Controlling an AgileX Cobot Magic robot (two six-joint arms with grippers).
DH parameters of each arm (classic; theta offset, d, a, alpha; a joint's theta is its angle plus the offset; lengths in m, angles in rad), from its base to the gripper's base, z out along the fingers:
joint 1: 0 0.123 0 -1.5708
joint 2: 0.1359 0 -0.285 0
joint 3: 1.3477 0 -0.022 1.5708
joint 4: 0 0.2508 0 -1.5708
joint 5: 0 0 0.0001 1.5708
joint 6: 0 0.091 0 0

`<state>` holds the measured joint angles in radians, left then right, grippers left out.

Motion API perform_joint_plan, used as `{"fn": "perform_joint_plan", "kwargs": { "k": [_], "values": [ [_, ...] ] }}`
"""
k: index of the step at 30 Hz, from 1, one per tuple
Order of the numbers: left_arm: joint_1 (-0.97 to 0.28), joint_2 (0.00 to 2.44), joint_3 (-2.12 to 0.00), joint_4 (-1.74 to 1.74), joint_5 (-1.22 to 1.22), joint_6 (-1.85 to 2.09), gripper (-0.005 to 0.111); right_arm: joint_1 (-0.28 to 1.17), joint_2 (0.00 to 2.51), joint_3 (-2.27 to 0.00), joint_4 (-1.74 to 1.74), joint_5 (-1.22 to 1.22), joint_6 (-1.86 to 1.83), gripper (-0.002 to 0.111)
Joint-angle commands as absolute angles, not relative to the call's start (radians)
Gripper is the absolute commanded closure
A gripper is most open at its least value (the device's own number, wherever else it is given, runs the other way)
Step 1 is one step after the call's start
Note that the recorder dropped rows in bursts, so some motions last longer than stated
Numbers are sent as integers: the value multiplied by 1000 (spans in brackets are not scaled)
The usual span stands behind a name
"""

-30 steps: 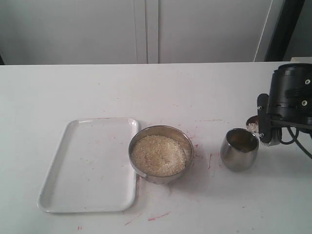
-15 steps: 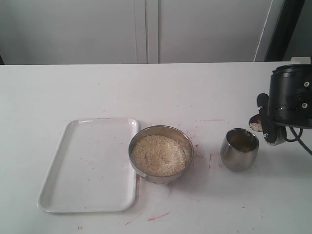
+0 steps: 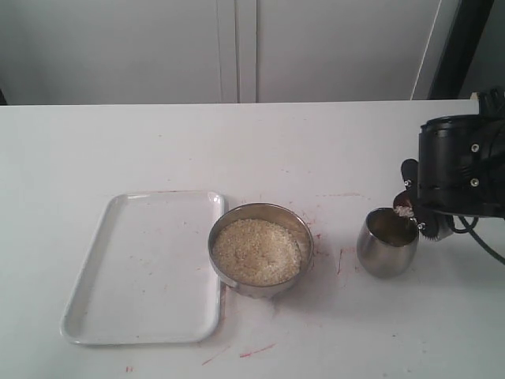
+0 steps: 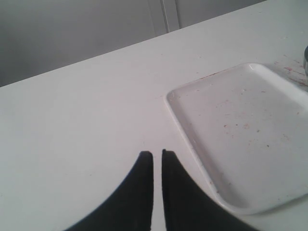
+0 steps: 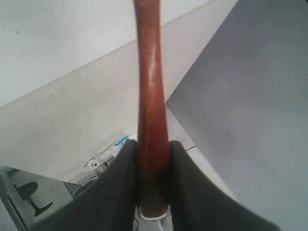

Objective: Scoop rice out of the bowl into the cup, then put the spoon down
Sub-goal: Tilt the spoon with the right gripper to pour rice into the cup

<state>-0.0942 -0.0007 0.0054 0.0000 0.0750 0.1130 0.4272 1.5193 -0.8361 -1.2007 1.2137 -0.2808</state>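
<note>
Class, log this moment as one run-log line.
right gripper: shut on spoon | spoon: loaded, at cup rim | rice: mostly in bowl | left gripper: slightly open, empty

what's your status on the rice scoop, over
Right gripper shut on spoon, rice on it at cup rim. Left gripper slightly open, empty, by tray. Nothing blocking the cup.

Before me, the white table (image 3: 237, 150) carries a tray (image 3: 142, 268) on my left, the bowl (image 3: 237, 283) just beside it, and the cup (image 3: 383, 257) farther right.
</note>
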Motion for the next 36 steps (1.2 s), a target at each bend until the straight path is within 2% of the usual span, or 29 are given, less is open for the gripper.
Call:
{"fn": "perform_joint_plan", "kwargs": {
  "k": [1,16,36],
  "values": [
    [-93,0,0,0,76,113,92,459,1531,-835,-1212,1221,-295,108],
    [-93,0,0,0,76,113,92,481,1570,-835,-1236,1221,-293,108],
    [-93,0,0,0,76,113,92,481,1491,-795,-1252,1221,-256,108]
  ]
}}
